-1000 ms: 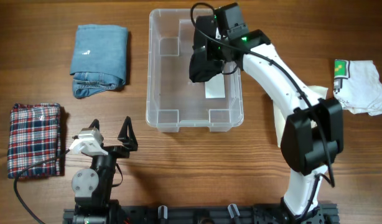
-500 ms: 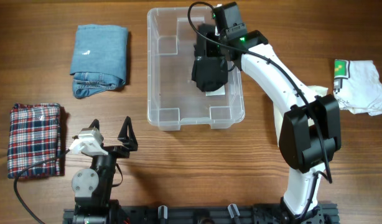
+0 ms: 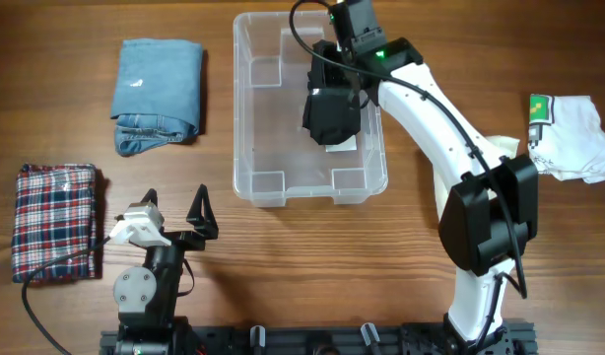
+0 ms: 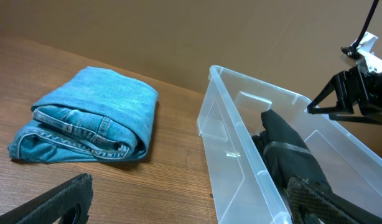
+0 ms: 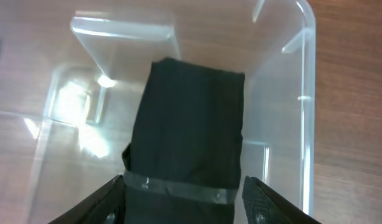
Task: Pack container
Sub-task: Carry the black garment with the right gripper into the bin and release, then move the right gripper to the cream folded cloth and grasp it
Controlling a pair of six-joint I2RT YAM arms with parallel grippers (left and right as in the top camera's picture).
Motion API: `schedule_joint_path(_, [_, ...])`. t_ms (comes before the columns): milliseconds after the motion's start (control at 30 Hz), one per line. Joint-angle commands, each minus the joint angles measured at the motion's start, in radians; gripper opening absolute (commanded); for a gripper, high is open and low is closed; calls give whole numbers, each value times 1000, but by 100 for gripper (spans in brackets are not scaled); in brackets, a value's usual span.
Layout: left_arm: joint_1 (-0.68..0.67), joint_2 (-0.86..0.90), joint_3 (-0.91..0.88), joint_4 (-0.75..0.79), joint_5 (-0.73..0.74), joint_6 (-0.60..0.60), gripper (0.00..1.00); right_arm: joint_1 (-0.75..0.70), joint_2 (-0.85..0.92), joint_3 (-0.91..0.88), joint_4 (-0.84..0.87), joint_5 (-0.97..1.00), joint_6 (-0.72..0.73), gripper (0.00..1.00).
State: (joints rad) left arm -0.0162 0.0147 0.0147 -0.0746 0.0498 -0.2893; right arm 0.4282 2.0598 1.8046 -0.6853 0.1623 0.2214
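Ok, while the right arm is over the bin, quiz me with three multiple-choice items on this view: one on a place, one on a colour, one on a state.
1. Where do the folded jeans lie?
A) inside the container
B) on the table, on the left arm's side of the container
C) under the right arm

2. What colour is the folded garment inside the container?
A) white
B) red
C) black

3. How does the left pincer stand?
A) open and empty
B) shut on the jeans
C) shut on the container's rim

Answers:
1 B: the overhead view shows them on bare wood beside the container.
2 C: the right wrist view shows black cloth on the clear base.
3 A: its fingers are spread with nothing between them.
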Motion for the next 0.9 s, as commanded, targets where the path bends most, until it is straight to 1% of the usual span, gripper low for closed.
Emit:
schedule_joint_path(0, [8,-6,-8,0,-14,20,100,0,-114,17,-30,91,-8,67])
schedule_joint_path(67, [8,-6,-8,0,-14,21,100,-14,-172,17,-50,134,0,72])
schedule_joint_path(167, [8,-6,-8,0,-14,20,100,-117,-277,17,-95,181,79,85])
schedule_joint_path(267, [8,-6,-8,0,-14,20,100,-243,-306,17,-167,155,133,85])
schedule_joint_path(333, [8,-6,-8,0,-14,20,100,-351,-300,13,-261,86,156,86])
schedule_joint_path(400, [8,-6,-8,0,-14,21,100,-428,-298,-6,-305,26,160,91])
schedule_joint_path(500, [8,-6,-8,0,-14,20,100,-527,-298,-35,-345,-1,215,100])
schedule_joint_path(567, [8,-6,-8,0,-14,21,100,-579,-298,-49,-349,-43,254,100])
schedule_joint_path(667, [8,-6,-8,0,-14,21,100,-635,-298,-72,-349,-112,251,100])
schedule_joint_path(800, [8,-6,-8,0,-14,21,100,-649,-298,-148,-330,-112,252,100])
schedule_joint_path(867, [8,-6,-8,0,-14,20,100,-648,-298,-187,-351,-121,254,100])
